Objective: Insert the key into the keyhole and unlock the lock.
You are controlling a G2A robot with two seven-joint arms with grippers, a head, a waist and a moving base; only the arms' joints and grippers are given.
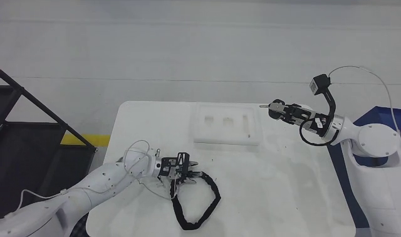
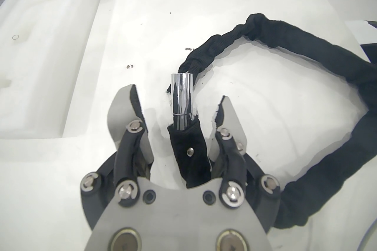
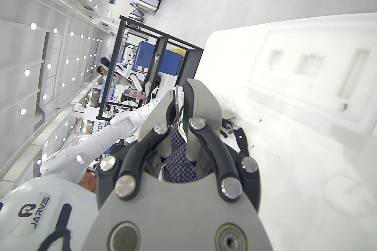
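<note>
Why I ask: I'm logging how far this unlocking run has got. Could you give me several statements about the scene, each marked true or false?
1. The key is already in the keyhole. False: the key is held in the shut right gripper by the foam tray, well away from the lock.
2. The left gripper is open, with a finger on either side of the lock's chrome cylinder. True.
3. The lock's black sleeved chain lies in a loop on the table. True.
4. The lock sits in a recess of the foam tray. False: it lies on the table, apart from the tray.
</note>
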